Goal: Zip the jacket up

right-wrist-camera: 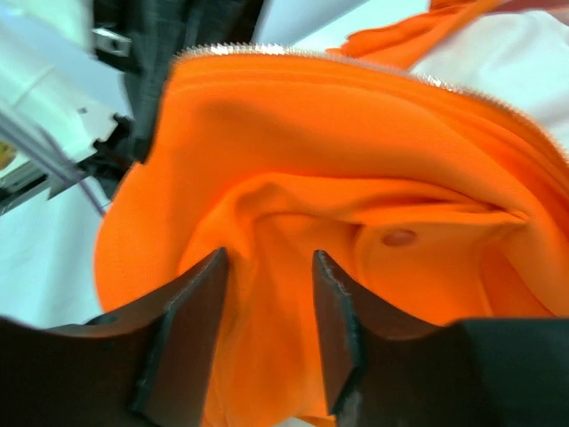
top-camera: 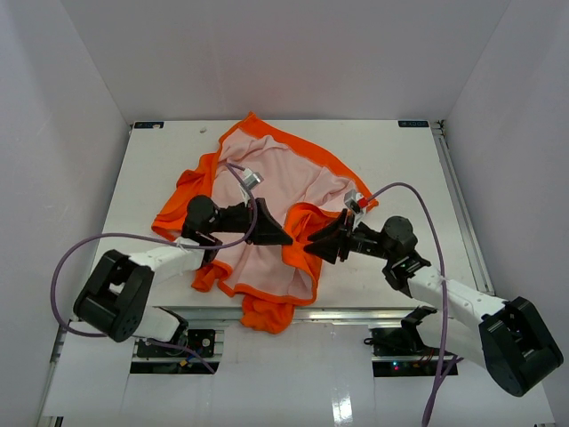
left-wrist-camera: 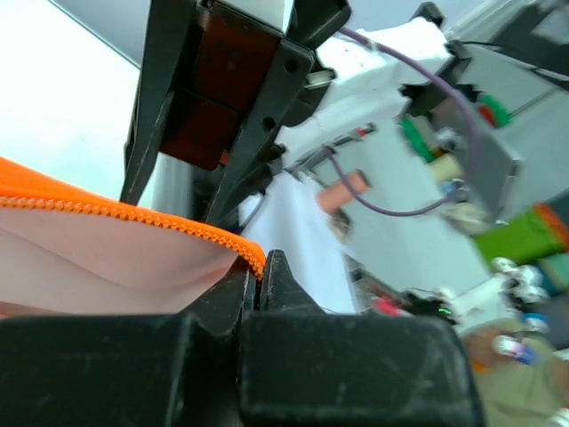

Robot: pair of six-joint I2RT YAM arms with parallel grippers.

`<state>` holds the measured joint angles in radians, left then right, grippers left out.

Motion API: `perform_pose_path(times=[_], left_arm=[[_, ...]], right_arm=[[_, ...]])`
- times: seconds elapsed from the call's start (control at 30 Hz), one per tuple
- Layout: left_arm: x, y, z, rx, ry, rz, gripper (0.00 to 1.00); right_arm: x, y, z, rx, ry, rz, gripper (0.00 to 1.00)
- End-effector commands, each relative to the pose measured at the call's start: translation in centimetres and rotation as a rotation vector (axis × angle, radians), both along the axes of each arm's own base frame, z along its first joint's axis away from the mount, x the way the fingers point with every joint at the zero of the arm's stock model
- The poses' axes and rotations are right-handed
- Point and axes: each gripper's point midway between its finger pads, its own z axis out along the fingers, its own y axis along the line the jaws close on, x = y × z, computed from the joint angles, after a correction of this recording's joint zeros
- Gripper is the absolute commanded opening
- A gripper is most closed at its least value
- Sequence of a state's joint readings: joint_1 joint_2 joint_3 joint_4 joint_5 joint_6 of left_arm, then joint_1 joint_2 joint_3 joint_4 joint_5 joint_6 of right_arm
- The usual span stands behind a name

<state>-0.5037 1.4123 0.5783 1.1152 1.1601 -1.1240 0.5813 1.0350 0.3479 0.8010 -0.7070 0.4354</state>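
Top external shows me the jacket [top-camera: 284,173] lying open on the white table [top-camera: 400,169], pale pink lining [top-camera: 267,258] facing up and orange edging all round; its lower hem reaches the table's near edge. Both arms meet over the lower middle of the garment; the left gripper [top-camera: 286,238] and right gripper [top-camera: 311,240] point at each other, tips close together, beside a bunched orange fold.

From the left wrist I see the left gripper [left-wrist-camera: 260,267] with its jaws pressed together, pinching the end of the orange zipper teeth [left-wrist-camera: 133,212]; the lining [left-wrist-camera: 107,258] sags below that row.

From the right wrist, the right gripper [right-wrist-camera: 267,262] has its jaws apart, a clear gap between them; crumpled orange jacket [right-wrist-camera: 356,151] fills the view beyond, with zipper teeth [right-wrist-camera: 293,52] running along its top edge; I cannot tell whether the fingers touch the cloth.
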Motion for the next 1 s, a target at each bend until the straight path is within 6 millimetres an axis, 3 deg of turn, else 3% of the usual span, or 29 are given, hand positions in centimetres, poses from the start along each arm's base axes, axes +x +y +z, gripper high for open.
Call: perform_pose_path(times=[0.0, 0.17, 0.37, 0.53, 0.63, 0.83, 0.97], left_arm=[[4.3, -0.9, -0.6, 0.149, -0.143, 0.283, 0.0], [6.6, -0.6, -1.0, 0.219, -0.105, 0.428, 0.0], [8.5, -0.4, -3.3, 0.304, -0.035, 0.508, 0.0], [9.6, -0.1, -4.1, 0.348, -0.008, 0.565, 0.0], [10.0, 0.1, -4.4, 0.363, 0.008, 0.589, 0.0], [9.9, 0.0, -4.3, 0.365, 0.043, 0.586, 0.0], [9.9, 0.0, -4.5, 0.367, 0.059, 0.59, 0.0]], right_arm=[[3.6, -1.2, 2.7, -0.042, -0.026, -0.206, 0.55], [3.6, -1.8, 5.5, -0.024, -0.037, -0.287, 0.59], [4.2, -1.5, 6.1, -0.076, -0.053, -0.337, 0.64], [4.6, -0.8, 5.8, -0.168, -0.082, -0.384, 0.65], [4.6, 0.4, 4.5, -0.255, -0.124, -0.396, 0.66], [4.3, 2.8, 3.9, -0.358, -0.215, -0.421, 0.67], [4.6, 3.3, 3.0, -0.416, -0.226, -0.457, 0.66]])
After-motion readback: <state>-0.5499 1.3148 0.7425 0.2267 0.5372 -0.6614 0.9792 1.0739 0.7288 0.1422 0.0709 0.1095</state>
